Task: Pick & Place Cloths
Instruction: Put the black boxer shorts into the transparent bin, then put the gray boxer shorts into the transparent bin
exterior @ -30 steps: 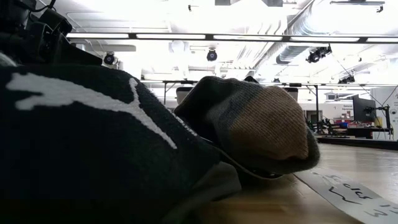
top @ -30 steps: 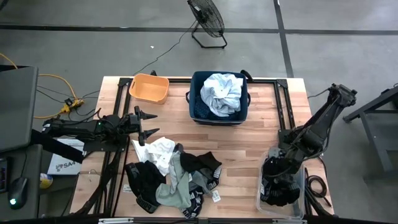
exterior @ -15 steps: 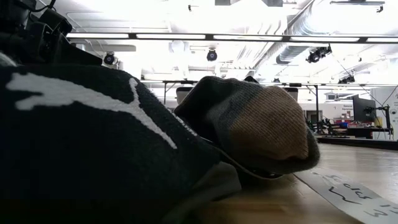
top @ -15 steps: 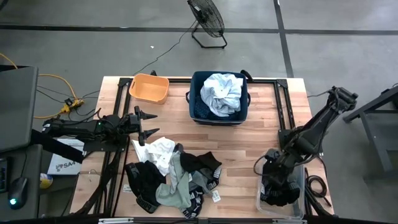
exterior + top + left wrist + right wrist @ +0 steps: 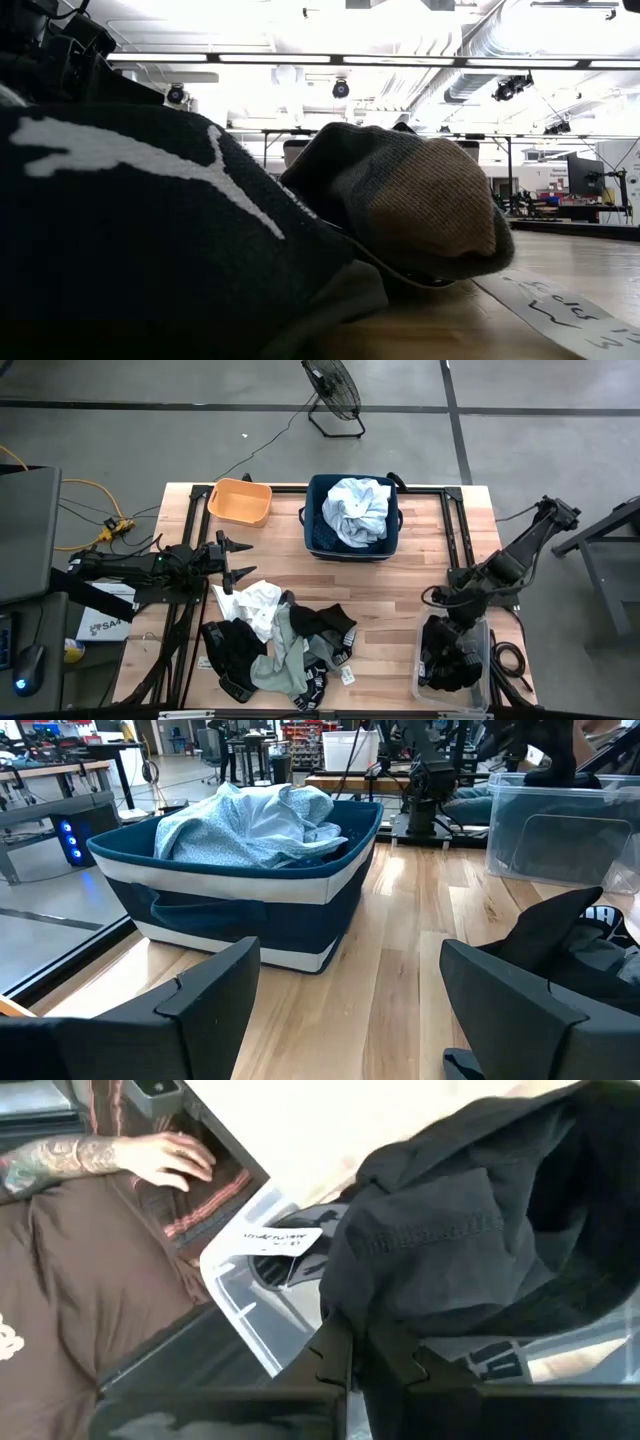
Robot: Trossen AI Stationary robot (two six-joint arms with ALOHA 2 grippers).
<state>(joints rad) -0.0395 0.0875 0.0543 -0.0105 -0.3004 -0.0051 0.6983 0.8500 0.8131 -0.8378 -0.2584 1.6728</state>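
A heap of cloths [image 5: 275, 645] lies on the wooden surface [image 5: 400, 590] near its front edge, left of the middle: a white piece [image 5: 255, 602] at the back of the heap, black pieces [image 5: 232, 645] and a grey-green piece [image 5: 280, 665] toward the front. A pale blue-white shirt [image 5: 358, 510] is piled in the navy bin [image 5: 318, 532] at the middle of the back edge; the left wrist view shows it bulging above the bin's rim. More dark cloth [image 5: 450, 660] fills a clear plastic box [image 5: 425, 685] at the front right corner.

In the low view a black garment with a white logo [image 5: 140, 230] and a sock with a tan toe [image 5: 420, 205] lie right before the lens.

The right pincer [image 5: 365, 1365] is over the clear box, its fingers pressed together on a black cloth [image 5: 480, 1230] that drapes above the box's rim. A white label [image 5: 280, 1240] hangs beside the cloth.

The left pincer [image 5: 235, 558] hangs by the left edge, just behind the heap, its fingers [image 5: 205, 990] spread wide with nothing between them. An orange tub [image 5: 240, 501] sits at the back left corner.

A person's hand [image 5: 165, 1155] shows beyond the surface in the right wrist view.
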